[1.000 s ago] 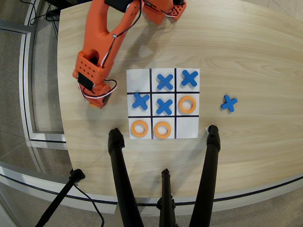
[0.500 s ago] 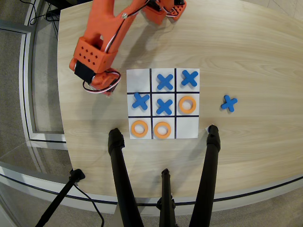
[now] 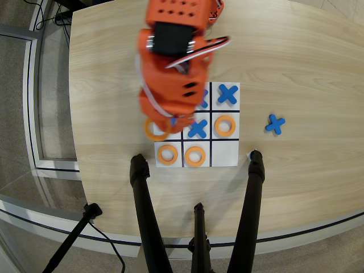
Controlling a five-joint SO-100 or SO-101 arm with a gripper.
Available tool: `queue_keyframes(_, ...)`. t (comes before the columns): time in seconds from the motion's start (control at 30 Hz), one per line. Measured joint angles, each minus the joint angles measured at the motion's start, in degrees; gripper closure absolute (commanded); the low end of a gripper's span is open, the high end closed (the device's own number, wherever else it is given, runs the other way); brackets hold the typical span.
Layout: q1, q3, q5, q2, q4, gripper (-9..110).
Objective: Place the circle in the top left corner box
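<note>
My orange arm reaches down over the upper left of the white 3x3 board [image 3: 225, 153] in the overhead view. My gripper [image 3: 170, 123] is at the board's left edge, level with the middle row. It appears shut on an orange ring [image 3: 152, 131], which looks larger than the other rings, so it is lifted off the surface. The ring overhangs the board's left edge. The top left corner cell is hidden under the arm. Other orange rings lie in the bottom left cell [image 3: 168, 154], the bottom middle cell [image 3: 195, 156] and the middle right cell [image 3: 226, 126].
Blue X pieces lie in the top right cell [image 3: 227, 94] and the centre cell [image 3: 197, 128]; another peeks out from under the arm in the top middle cell. One blue X [image 3: 275, 124] lies on the table right of the board. Black tripod legs [image 3: 142, 193] cross the table's near edge.
</note>
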Motion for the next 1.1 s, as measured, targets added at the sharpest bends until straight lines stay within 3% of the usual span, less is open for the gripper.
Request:
queue_keyframes(0.3,-17.1,8.6,1.8,0.6,-12.9,102)
queue_keyframes(0.6,-18.4,2.5,4.6,-19.4,-27.9,102)
queue_keyframes(1.1,-19.4,-8.7,9.8,-43.2,-38.2,102)
